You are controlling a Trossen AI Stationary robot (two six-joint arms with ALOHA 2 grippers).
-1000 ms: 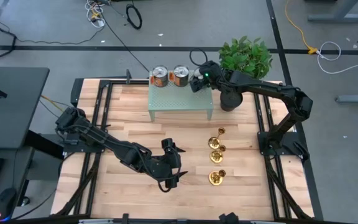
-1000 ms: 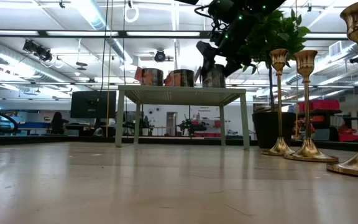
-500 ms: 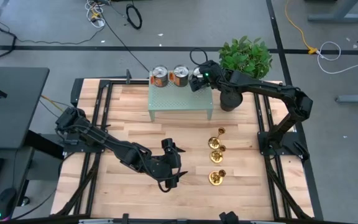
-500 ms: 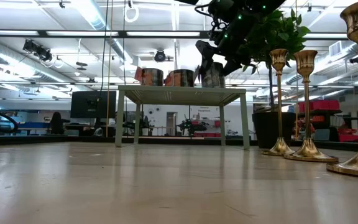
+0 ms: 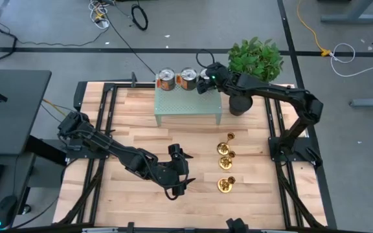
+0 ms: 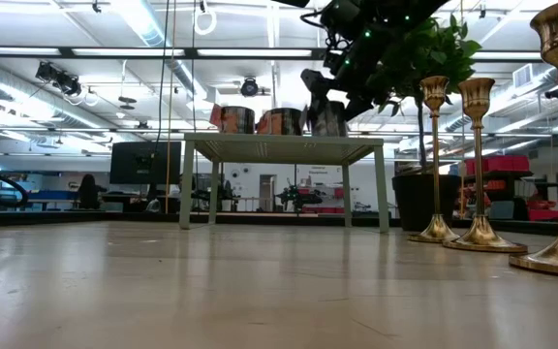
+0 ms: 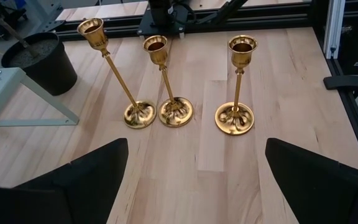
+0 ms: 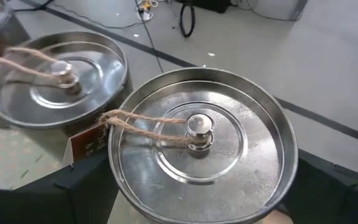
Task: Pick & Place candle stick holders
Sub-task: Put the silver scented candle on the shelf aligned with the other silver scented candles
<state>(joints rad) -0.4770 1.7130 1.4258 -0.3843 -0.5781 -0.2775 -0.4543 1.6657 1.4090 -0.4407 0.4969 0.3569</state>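
Note:
Three gold candle stick holders point(image 5: 226, 152) stand upright on their round bases in a row on the wooden table's right half; they also show in the left wrist view point(image 7: 176, 112) and at the right of the low view point(image 6: 478, 165). My left gripper point(image 5: 181, 171) is open above the table to their left, pointing at them point(image 7: 196, 146), and holds nothing. My right gripper point(image 5: 204, 79) is open at the far side over a small green table point(image 5: 186, 107), with one finger on each side of a silver tin can point(image 8: 201, 143). My right gripper reaches slanting down over the tin can, one finger point(image 8: 86, 186) on each side of the can's round wall point(image 8: 114, 186). The can stands upright on the green table. Whether the fingers touch the wall I cannot tell.
Two more tin cans point(image 5: 166, 79) point(image 5: 187, 79) stand on the green table's far edge. A potted plant point(image 5: 254, 61) in a dark pot stands at the far right corner. Bare wood lies between the green table and the candle stick holders.

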